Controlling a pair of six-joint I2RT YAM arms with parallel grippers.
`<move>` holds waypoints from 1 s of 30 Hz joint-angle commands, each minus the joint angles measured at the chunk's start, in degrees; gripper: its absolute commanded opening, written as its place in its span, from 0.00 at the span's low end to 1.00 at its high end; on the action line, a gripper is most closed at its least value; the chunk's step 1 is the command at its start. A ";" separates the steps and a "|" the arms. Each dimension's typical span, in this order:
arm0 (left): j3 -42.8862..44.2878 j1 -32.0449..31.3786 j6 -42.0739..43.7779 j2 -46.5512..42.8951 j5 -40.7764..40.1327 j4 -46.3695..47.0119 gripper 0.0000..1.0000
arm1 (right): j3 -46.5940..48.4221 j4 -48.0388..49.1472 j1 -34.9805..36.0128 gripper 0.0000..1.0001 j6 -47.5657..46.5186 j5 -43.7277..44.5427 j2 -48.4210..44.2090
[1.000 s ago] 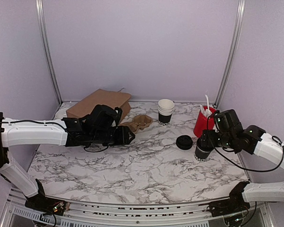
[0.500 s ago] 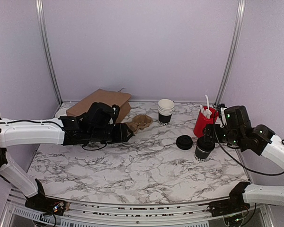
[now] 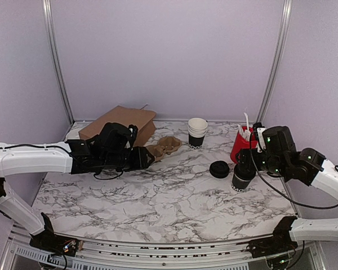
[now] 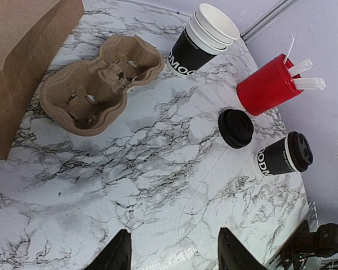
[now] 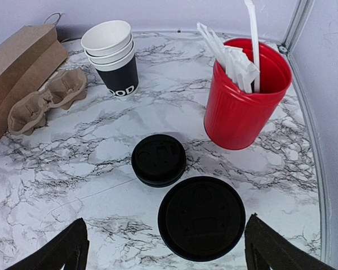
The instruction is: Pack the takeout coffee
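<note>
The takeout coffee [image 3: 241,178] is a black cup with a black lid, upright on the marble table at the right, just in front of the red holder [image 3: 242,145]. My right gripper [image 3: 247,161] hovers above it, open wide. In the right wrist view the lid [image 5: 201,218] lies below and between the two fingers, nearer the right one, and nothing is held. My left gripper [image 3: 148,158] is open and empty at mid-left, beside the brown pulp cup carrier [image 3: 164,146]. In the left wrist view its fingertips [image 4: 119,254] hang over bare marble, with the coffee [image 4: 283,154] far off.
A low pile of black lids [image 3: 219,169] sits just left of the coffee. A stack of lidless cups [image 3: 197,133] stands at the back centre. A brown paper bag [image 3: 119,120] lies at the back left behind the carrier. The red holder holds white utensils.
My right gripper has lifted from around the coffee to above it; the cup stays put. The left arm has drawn back a little to the left.
</note>
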 commanded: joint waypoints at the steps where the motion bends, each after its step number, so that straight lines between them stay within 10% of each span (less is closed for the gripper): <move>1: -0.98 0.83 -0.56 -2.46 -1.00 -0.13 0.53 | 2.72 1.03 0.61 0.93 -0.28 1.72 -0.15; 30: -2.39 7.39 -1.55 -4.33 -6.35 -3.73 0.52 | 4.95 1.73 1.47 0.94 -1.10 -1.36 -0.36</move>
